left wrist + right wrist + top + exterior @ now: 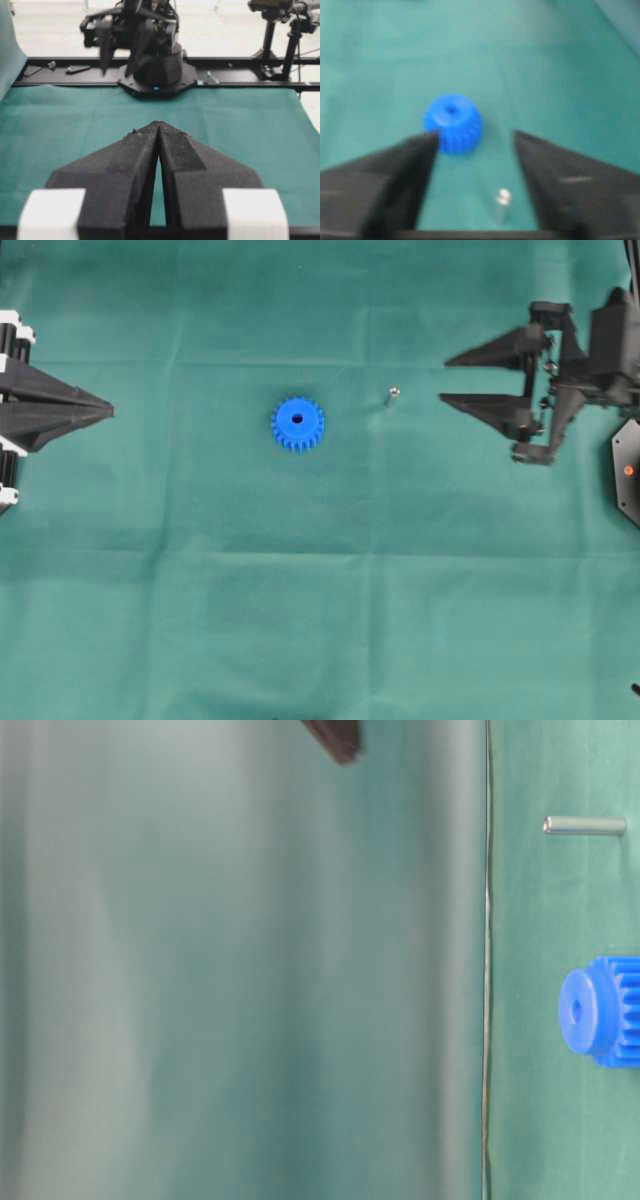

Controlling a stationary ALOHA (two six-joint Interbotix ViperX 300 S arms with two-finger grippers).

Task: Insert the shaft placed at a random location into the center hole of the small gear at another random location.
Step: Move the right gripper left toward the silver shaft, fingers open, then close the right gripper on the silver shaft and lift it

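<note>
Right claw [475, 135] spread wide, upright shaft [502, 204] ahead of its fingertips, small gear [453, 123] just beyond.

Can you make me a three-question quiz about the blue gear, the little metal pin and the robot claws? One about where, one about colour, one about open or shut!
1. Where is the shaft?
A. inside the small gear's hole
B. on the cloth between the small gear and the right end effector
C. held by the left end effector

2. What colour is the small gear?
A. red
B. yellow
C. blue

3. How is the left end effector?
A. shut
B. wide open
C. gripping the gear

Answers: 1 B, the pin stands alone on the cloth. 2 C, it is bright blue. 3 A, its fingers meet at the tip.
</note>
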